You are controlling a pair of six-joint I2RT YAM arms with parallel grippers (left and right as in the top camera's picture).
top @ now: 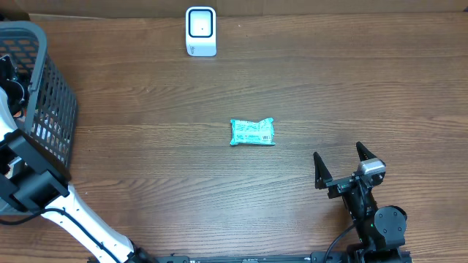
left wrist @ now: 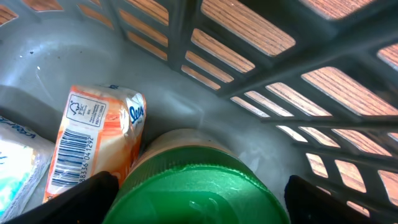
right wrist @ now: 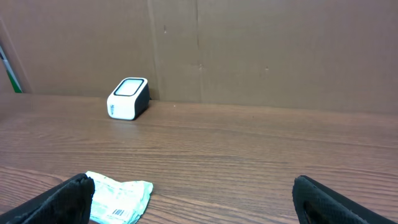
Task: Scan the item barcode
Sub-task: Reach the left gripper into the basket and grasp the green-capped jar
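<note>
Nearest the lens, in the left wrist view, a green lid (left wrist: 186, 202) fills the bottom of the frame. It is cut off at the lower edge, and only a pale band of the container shows behind it.

The left gripper (left wrist: 200, 180) stands with its dark fingers wide, one on each side of this lid. It cannot be told whether they touch it or grip it.

To the left of the lid lies an orange packet (left wrist: 93, 143), its barcode facing up and partly covered by the left finger. Further left is a white-and-teal pack (left wrist: 15, 168), mostly out of frame. All three lie inside the grey basket (top: 51, 95), which stands at the table's left edge. From overhead its contents are hidden behind the slatted wall and the left arm.

The white scanner (top: 200, 31) stands at the far edge of the table (top: 146, 168), left of centre, window facing up.

A teal packet (top: 252, 132) lies flat near the middle of the table, well apart from the scanner and touched by neither arm. In the right wrist view a barcode shows on its near end, too small to read.

The right gripper (top: 338, 153) is at the near right. Its jaws are spread fully and it holds nothing.
</note>
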